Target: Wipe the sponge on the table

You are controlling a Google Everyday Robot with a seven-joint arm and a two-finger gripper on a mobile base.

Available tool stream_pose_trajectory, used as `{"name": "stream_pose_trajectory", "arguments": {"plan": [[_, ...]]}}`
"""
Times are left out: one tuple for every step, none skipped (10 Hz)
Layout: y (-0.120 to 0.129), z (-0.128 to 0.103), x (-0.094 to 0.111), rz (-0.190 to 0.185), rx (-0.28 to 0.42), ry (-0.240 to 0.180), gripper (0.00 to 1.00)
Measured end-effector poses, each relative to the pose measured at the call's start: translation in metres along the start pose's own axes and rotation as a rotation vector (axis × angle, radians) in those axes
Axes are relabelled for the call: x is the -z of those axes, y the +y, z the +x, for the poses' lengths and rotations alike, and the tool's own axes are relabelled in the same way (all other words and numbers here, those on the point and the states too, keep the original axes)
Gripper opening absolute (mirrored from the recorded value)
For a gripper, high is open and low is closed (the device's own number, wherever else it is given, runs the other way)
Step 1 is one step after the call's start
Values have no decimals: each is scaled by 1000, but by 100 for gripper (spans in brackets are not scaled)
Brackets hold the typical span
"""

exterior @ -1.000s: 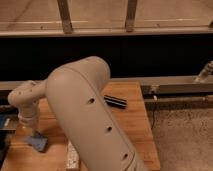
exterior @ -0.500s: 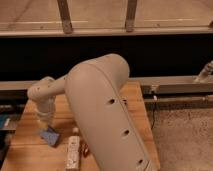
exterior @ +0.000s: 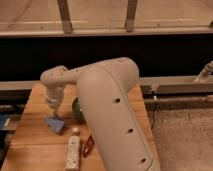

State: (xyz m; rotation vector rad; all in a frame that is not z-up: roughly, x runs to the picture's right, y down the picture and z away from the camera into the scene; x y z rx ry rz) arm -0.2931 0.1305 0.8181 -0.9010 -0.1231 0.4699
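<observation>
A blue object (exterior: 5, 122) is glimpsed off the table's left edge. On the table (exterior: 30, 145), the sponge (exterior: 54, 123) is found left of centre. Next come a green plate (exterior: 76, 109), mostly hidden by the arm (exterior: 115, 115), a white bottle (exterior: 73, 150) laid flat, and a small red thing (exterior: 87, 146). Behind the wooden planks a dark wall band and metal rails are seen, with speckled floor to the right. The gripper (exterior: 53, 112) is pointed straight down onto the sponge's top; whether it's clamped can't be told.
</observation>
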Motion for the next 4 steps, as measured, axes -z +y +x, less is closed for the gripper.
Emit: {"name": "stream_pose_trajectory", "arguments": {"plan": [[0, 1, 1, -14, 2, -19, 77], [1, 3, 0, -29, 6, -35, 80], [0, 4, 1, -29, 5, -36, 80], [3, 2, 0, -31, 9, -36, 80]]}}
